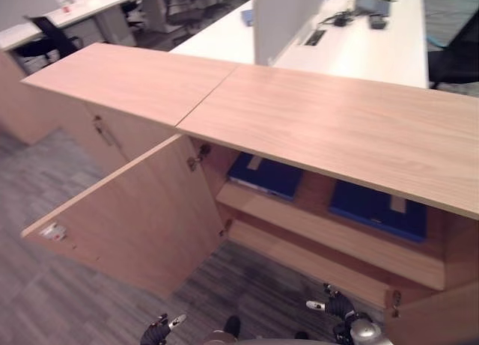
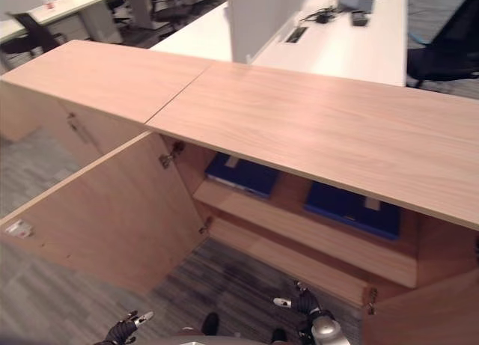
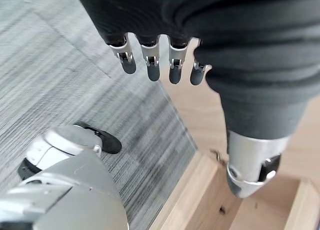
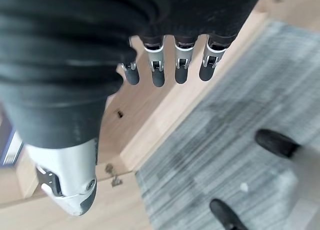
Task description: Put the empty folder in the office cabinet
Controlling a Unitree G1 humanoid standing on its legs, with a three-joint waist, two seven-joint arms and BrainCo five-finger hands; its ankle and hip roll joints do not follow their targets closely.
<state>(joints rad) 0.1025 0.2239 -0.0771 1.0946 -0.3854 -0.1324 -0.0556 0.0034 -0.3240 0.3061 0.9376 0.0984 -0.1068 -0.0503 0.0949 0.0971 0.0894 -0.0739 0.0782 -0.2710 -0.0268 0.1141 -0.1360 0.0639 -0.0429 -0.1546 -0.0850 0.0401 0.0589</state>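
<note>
The wooden office cabinet stands before me with its left door swung wide open. Two blue folders lie flat on its upper shelf, one on the left and one on the right; the cabinet top hides their far parts. My left hand hangs low over the carpet, below the open door. In the left wrist view its fingers are straight and hold nothing. My right hand hangs low in front of the bottom shelf, and its fingers are also straight and hold nothing.
The right door stands open at the lower right. A closed neighbouring cabinet adjoins on the left. Behind are a white desk with a divider panel and dark office chairs. Grey carpet covers the floor.
</note>
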